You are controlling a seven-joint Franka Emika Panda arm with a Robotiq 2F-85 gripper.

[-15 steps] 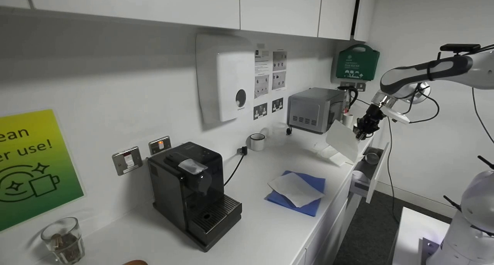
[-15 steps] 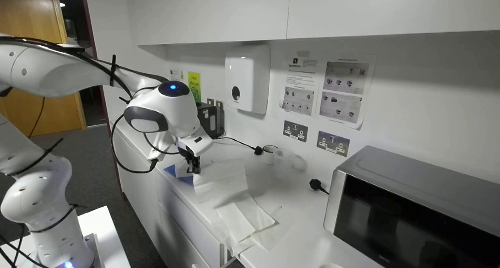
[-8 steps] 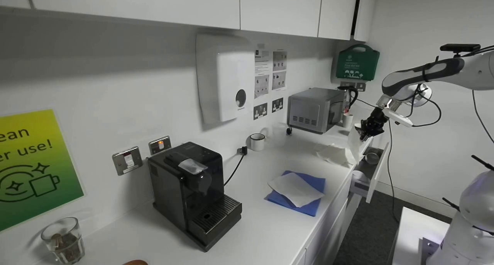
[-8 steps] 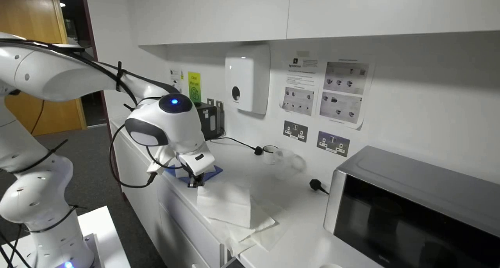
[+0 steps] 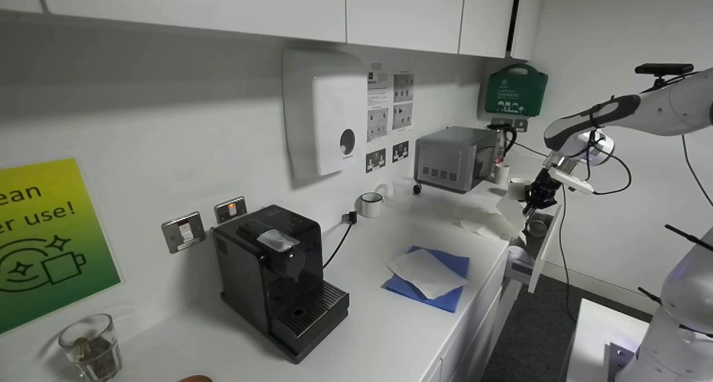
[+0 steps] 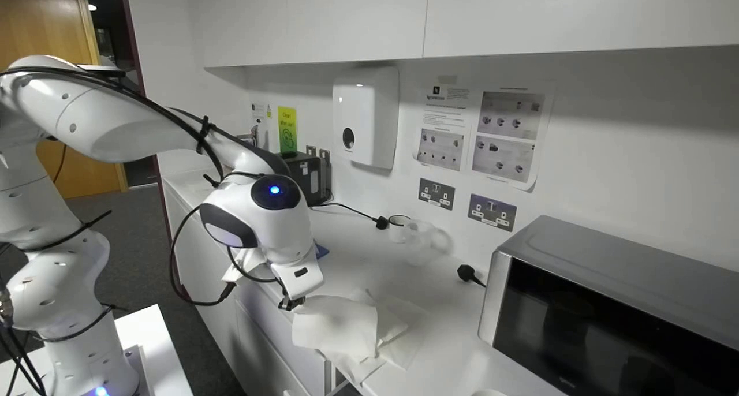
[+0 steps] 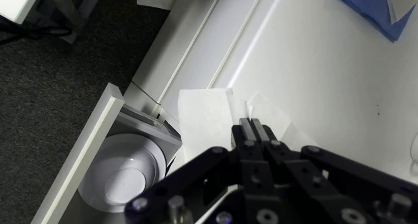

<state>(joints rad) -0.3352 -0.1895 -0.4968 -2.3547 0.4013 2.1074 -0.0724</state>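
End effector (image 7: 249,120) w/ ppr towel (image 6: 338,327) moved down, nearer drwr (image 7: 86,147).

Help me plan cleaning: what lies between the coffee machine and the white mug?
A black plug with its cord lies between the coffee machine and white mug, as both exterior views show.

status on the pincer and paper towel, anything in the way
Pincer shut on a paper towel. Towel at the counter's front edge. Open drawer close by, bowl inside, possible snag.
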